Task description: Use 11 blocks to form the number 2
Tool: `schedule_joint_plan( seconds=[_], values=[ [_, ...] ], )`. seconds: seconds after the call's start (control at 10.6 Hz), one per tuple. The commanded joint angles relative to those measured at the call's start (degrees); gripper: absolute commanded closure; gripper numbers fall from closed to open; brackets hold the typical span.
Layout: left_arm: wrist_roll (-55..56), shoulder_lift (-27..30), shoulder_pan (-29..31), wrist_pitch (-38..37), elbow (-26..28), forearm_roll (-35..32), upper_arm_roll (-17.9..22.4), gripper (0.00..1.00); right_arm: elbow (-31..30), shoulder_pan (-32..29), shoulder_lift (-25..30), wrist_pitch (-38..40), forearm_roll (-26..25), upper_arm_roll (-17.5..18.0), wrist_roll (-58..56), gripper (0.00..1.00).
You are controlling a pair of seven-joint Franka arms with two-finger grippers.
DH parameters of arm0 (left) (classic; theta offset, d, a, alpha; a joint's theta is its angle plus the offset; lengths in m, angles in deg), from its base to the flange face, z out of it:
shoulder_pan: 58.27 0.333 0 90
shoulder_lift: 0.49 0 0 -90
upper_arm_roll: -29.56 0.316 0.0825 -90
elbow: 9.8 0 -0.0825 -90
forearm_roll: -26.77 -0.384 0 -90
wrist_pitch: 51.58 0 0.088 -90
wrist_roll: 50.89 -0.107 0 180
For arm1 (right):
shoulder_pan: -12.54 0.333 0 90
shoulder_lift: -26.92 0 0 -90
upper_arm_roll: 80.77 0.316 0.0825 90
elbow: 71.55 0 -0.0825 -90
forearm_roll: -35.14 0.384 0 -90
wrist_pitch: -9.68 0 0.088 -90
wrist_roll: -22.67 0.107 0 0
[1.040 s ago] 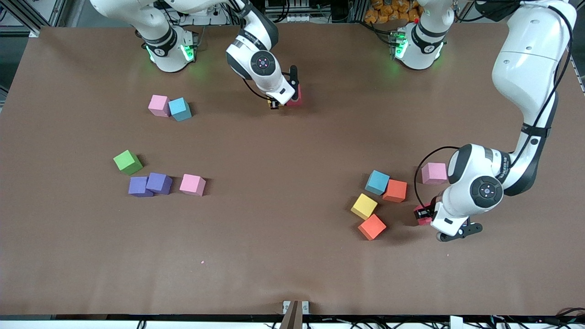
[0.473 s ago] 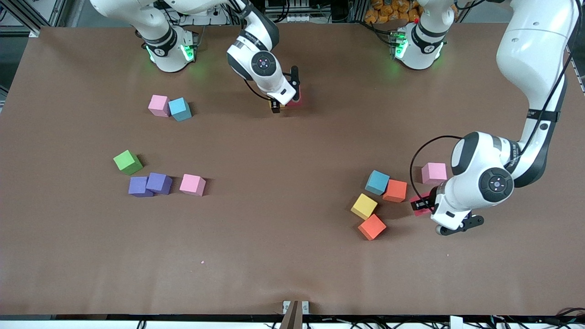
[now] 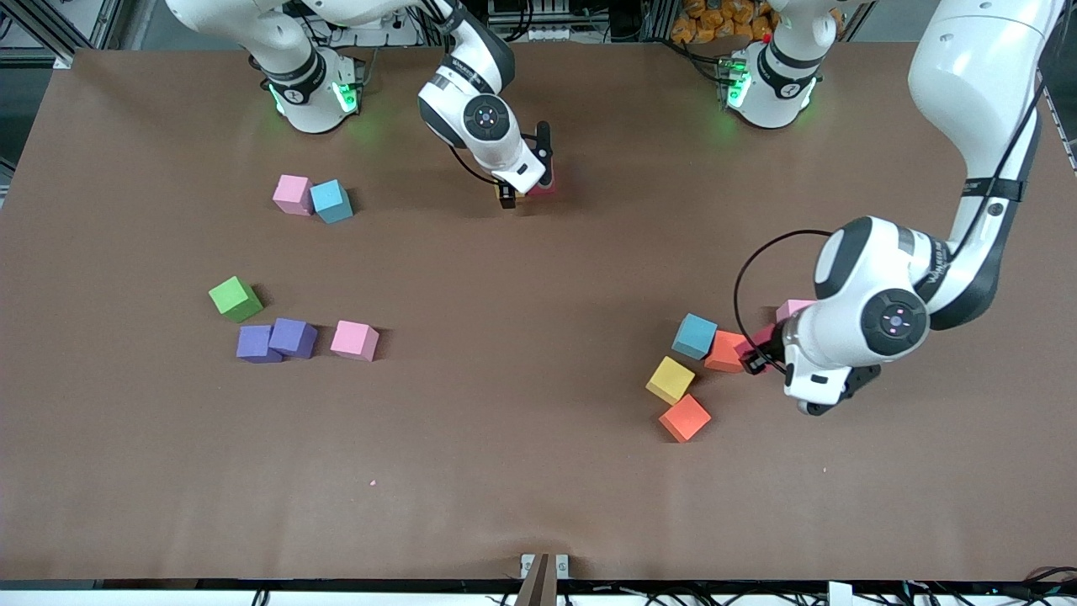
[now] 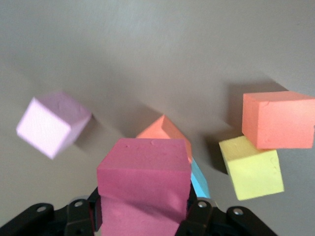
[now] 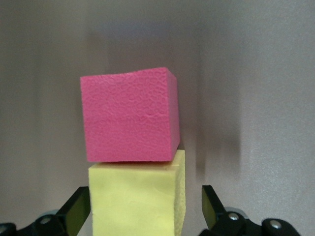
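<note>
Left gripper (image 4: 142,216), clamped on a magenta block (image 4: 143,184), hangs over the orange block (image 3: 725,351). Right gripper (image 5: 142,209) stands open around a yellow block (image 5: 135,199), a pink block (image 5: 129,115) touching at its 12 o'clock.

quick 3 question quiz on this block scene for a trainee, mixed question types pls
1. True or false: the left gripper is shut on a dark pink block.
2. What colour is the block touching the pink block in front of the right gripper? A) green B) yellow C) purple
3. Fill in: the green block lies toward the ____ arm's end of the table.

Key
1. True; it is held up over the blocks at that arm's end.
2. B; the yellow block sits between the open jaws.
3. right
</note>
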Motion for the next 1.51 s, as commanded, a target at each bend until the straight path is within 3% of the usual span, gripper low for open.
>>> schedule_joint_plan(
  seconds=[0.0, 0.57, 0.76, 1.13, 1.42],
  values=[
    [14.9, 1.31, 0.37, -1.37, 2.6, 1.58, -3.89, 0.82, -0.04, -0.32, 2.53, 2.38, 2.03, 0.55, -0.02, 0.0],
    [43.74, 3.41, 0.2, 1.77, 10.85, 4.14, -11.54, 0.83, -0.04, -1.98, 4.73, 4.76, 2.12, 0.64, -0.56, 0.0],
    [53.51, 7.45, 0.2, 9.4, 18.74, 4.14, -12.96, 0.83, 0.05, -7.23, 8.67, 10.43, 2.12, 0.2, -2.65, 0.0],
    [66.88, 11.07, 0.55, 12.85, 28.34, 4.22, -17.52, 0.82, 2.07, -19.88, 17.46, 16.01, 1.68, -1.29, -5.64, 0.0],
    [73.22, 15.19, 0.55, 24.52, 38.79, 4.22, -19.89, 0.82, 4.08, -30.17, 17.4, 14.79, 1.15, -2.17, -12.33, 0.0]
  ],
)
